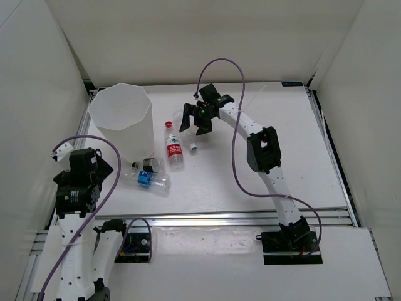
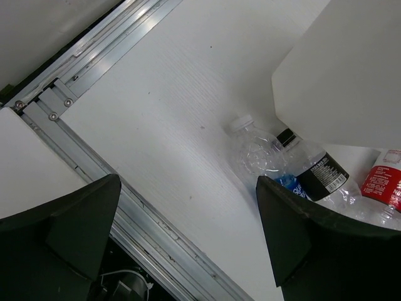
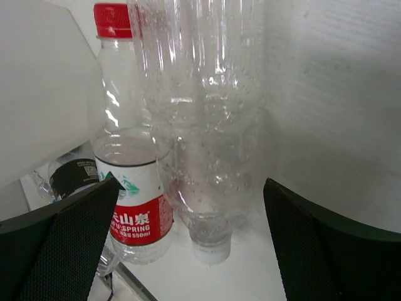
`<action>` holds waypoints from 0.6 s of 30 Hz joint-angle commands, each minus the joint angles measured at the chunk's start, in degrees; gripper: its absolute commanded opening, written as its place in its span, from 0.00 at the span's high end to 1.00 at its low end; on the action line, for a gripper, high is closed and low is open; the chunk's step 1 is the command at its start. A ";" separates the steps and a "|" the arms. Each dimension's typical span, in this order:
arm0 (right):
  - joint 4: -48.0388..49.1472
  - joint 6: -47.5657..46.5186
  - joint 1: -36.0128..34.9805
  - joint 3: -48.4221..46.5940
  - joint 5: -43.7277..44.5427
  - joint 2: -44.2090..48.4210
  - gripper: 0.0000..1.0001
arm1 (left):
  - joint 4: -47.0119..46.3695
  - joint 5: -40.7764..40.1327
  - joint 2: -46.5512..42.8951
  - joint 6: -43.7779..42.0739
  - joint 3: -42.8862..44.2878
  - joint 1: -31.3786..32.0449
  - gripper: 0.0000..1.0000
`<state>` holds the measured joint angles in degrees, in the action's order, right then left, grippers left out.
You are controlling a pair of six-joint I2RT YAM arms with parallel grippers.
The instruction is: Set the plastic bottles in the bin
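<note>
The tall white bin (image 1: 122, 119) stands at the back left. The red-capped bottle (image 1: 175, 146) lies right of it, and the unlabelled bottle (image 3: 200, 119) lies beside that, its white cap (image 1: 193, 148) pointing near. My right gripper (image 1: 195, 127) is open over the unlabelled bottle, with a jaw on each side of it and not touching it (image 3: 191, 188). The black-capped bottle (image 1: 149, 164) and the blue-labelled bottle (image 1: 149, 180) lie at the bin's near foot. My left gripper (image 1: 94, 172) is open and empty (image 2: 188, 182), left of those two bottles (image 2: 250, 147).
An aluminium rail (image 1: 250, 218) runs along the table's near edge, also in the left wrist view (image 2: 125, 207). White walls close in the table on the left, back and right. The right arm's purple cable (image 1: 238, 157) loops over the table.
</note>
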<state>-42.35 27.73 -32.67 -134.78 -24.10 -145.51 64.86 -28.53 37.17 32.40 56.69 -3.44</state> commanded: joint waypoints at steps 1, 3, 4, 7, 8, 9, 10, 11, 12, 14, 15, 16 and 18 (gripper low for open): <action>6.66 1.71 0.32 -1.72 -3.06 -0.91 0.00 | 1.15 1.20 1.06 -0.32 2.81 0.28 0.00; 7.80 2.33 0.32 -1.71 -3.76 -1.78 0.00 | 1.76 1.20 1.59 -0.32 2.82 0.28 0.00; 7.81 2.33 0.32 -1.71 -3.76 -2.31 0.00 | 1.76 1.20 1.59 -0.84 2.82 0.28 0.00; 8.42 2.86 0.32 -1.71 -4.38 -3.02 0.13 | 1.76 0.59 2.64 -0.85 3.87 0.28 0.00; 8.42 2.86 0.32 -1.10 -4.38 -3.02 0.19 | 1.76 0.06 2.65 -0.85 3.87 0.28 0.00; 8.42 2.86 0.84 0.03 -4.90 -3.02 0.26 | 1.76 0.06 3.34 -0.85 4.39 0.28 0.00; 8.42 2.86 0.85 0.83 -4.91 -3.02 0.32 | 2.28 0.06 3.35 -0.85 4.40 0.28 0.00; 8.42 2.86 0.85 1.53 -4.91 -3.02 0.41 | 2.29 -0.55 3.35 -0.85 4.40 0.28 0.00; 8.42 2.86 0.85 2.23 -5.52 -2.50 0.44 | 2.29 -0.56 3.87 -0.85 4.92 0.28 0.00; 8.42 2.86 1.46 4.17 -7.01 -1.97 0.57 | 2.29 -1.08 3.88 -1.37 4.93 0.28 0.00; 8.42 3.38 2.16 4.18 -7.54 -1.10 0.62 | 2.29 -1.08 3.88 -1.38 4.93 0.28 0.00; 6.94 3.39 2.69 4.87 -7.54 0.48 0.73 | 1.77 -1.69 3.36 -1.38 4.93 0.28 0.00; 6.40 3.39 3.22 6.02 -7.02 3.29 0.79 | 0.89 -1.70 2.83 -1.99 4.40 0.28 0.00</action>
<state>-33.50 31.75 -30.87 -130.85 -31.70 -147.37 66.59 -28.53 41.01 31.48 59.75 -3.36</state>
